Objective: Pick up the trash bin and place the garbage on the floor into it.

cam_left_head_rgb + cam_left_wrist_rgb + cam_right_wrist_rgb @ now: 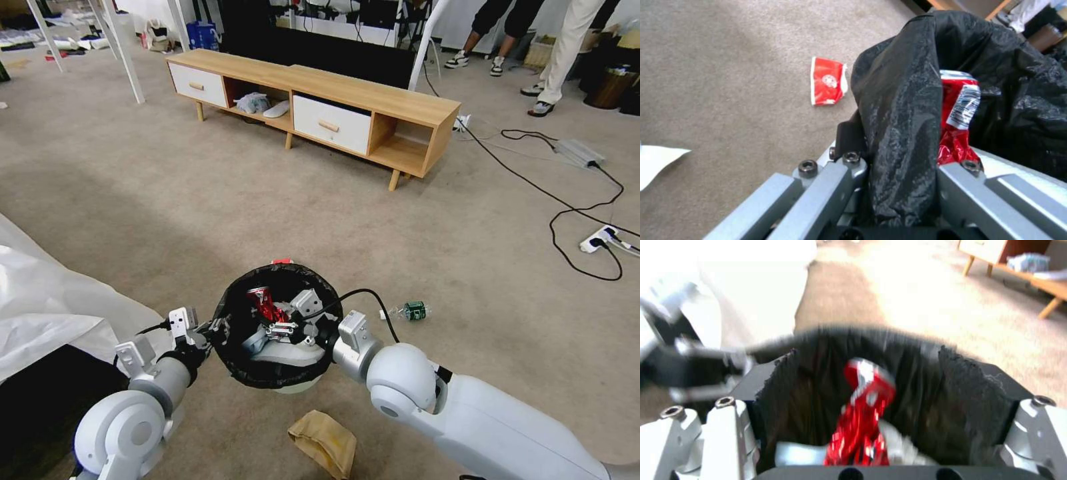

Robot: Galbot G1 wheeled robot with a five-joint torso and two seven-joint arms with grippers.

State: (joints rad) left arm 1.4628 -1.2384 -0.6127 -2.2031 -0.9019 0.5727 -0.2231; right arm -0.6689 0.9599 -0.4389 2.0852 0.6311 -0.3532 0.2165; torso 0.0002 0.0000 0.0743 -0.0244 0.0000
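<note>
Dropping can (262, 304) into trash bin (277, 383): right end effector (293, 327) apart, left end effector (212, 328) clamped on rim. Next, bottle (408, 311) at three o'clock.

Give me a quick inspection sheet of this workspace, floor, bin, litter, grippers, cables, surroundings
Surface: beige carpet floor, flat.
Job's things: trash bin with black liner, held off the carpet; crushed red can inside it.
Clutter: brown paper bag, green-label bottle and red-white packet on the carpet.
Grippers: left gripper clamped on the bin's rim; right gripper open inside the bin, the can between its fingers.
Cables: black cords and power strip on the carpet to the right.
Surroundings: wooden TV cabinet ahead, white sheet on the left.
</note>
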